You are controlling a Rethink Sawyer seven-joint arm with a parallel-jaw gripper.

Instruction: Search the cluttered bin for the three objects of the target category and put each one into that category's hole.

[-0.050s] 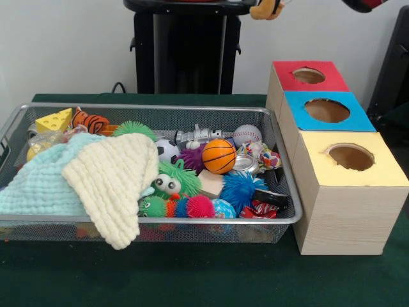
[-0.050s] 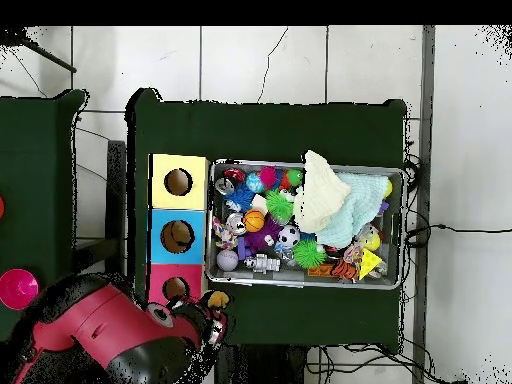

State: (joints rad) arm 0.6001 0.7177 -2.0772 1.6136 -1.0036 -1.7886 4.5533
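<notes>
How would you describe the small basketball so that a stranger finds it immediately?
Start at the wire basket on the green table, beside the row of three boxes. Look in its right half, toward the far wall, just in front of the white baseball. The basketball is the only smooth orange ball with black lines; the balls around it are spiky or differently coloured.

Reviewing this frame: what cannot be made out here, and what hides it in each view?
- Hand: front view cuts it at the top edge; open or shut cannot be told, though something tan shows there.
- Bin contents under the cream cloth and mint cloth: hidden in both views.
- Inside the red box, blue box and yellow box: front view shows only dark holes.
- Small toys in the overhead view: too small to identify.
</notes>
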